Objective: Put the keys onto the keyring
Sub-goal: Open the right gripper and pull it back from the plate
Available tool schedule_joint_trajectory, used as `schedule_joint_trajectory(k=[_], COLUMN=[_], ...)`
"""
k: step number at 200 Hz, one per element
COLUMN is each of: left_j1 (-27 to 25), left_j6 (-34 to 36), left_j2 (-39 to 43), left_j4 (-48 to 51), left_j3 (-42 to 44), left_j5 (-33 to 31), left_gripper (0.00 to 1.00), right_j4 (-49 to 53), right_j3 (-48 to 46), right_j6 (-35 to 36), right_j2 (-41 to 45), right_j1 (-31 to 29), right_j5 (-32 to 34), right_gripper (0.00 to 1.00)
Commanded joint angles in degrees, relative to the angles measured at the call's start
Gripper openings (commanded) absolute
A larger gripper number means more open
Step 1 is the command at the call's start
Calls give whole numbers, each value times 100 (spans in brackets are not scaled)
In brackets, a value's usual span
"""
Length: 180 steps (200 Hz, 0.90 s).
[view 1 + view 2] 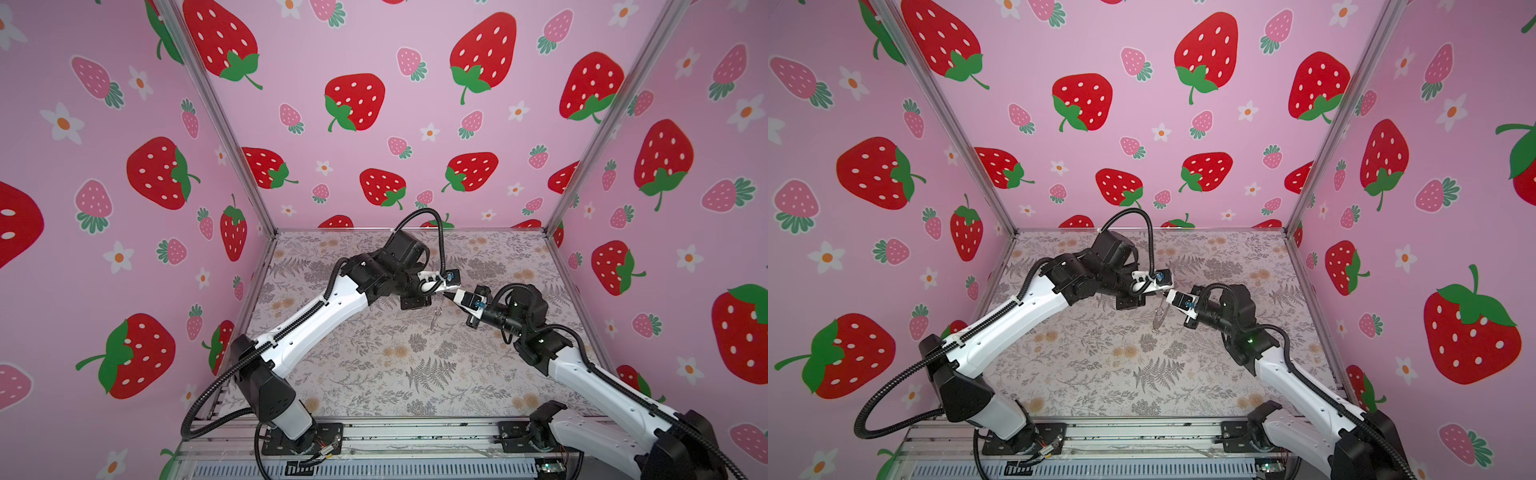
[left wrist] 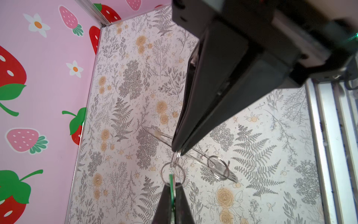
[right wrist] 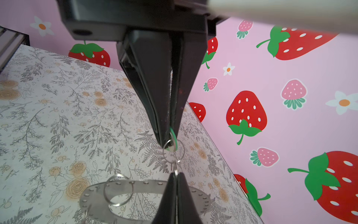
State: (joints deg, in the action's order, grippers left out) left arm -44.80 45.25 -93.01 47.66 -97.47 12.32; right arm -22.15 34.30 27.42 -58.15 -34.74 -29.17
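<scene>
Keys (image 3: 173, 135): green tag pinched edge-on in the tips of the left tool. Split ring (image 3: 173, 150) on the tag's end meets a small wire loop (image 3: 175, 168) at the keyring (image 3: 147, 185) edge. Right tool clamped on that loop. Keyring held in the air over mid-table (image 1: 374, 374).

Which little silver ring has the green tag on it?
The ring at the left gripper's tip: the green tag it pinches passes through that ring. The other large ring hangs bare on the flat keyring.
</scene>
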Motion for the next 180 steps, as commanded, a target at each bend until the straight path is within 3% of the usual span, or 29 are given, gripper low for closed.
schedule_joint_trajectory(k=[1,25,39,75,98,131,180], left_j1=[-1,-11,-50,-399,-626,-684,-216], left_j6=[69,-243,-461,-908,-1257,-2246,-2721], left_j2=[-140,-452,-636,-1228,-1819,-2571,-2461], left_j4=[407,615,678,461,535,554,-617], left_j3=[-408,-615,-720,-1046,-1796,-2894,-1277], left_j5=[-148,-129,-29,-271,-364,-518,-257], left_gripper=[0,0,0,0,0,0,0], right_j4=[-578,-993,-907,-853,-765,-555,-267], right_j3=[-538,-1061,-1261,-1653,-1664,-1438,-1155], right_j6=[-225,-385,-439,-332,-330,-221,-90], right_j2=[175,556,916,1645,1890,1830,1596], right_j1=[49,212,390,750,1133,1532,1619], right_j5=[97,490,887,2963,3540,3508,3053], right_gripper=[22,32,33,41,43,43,44])
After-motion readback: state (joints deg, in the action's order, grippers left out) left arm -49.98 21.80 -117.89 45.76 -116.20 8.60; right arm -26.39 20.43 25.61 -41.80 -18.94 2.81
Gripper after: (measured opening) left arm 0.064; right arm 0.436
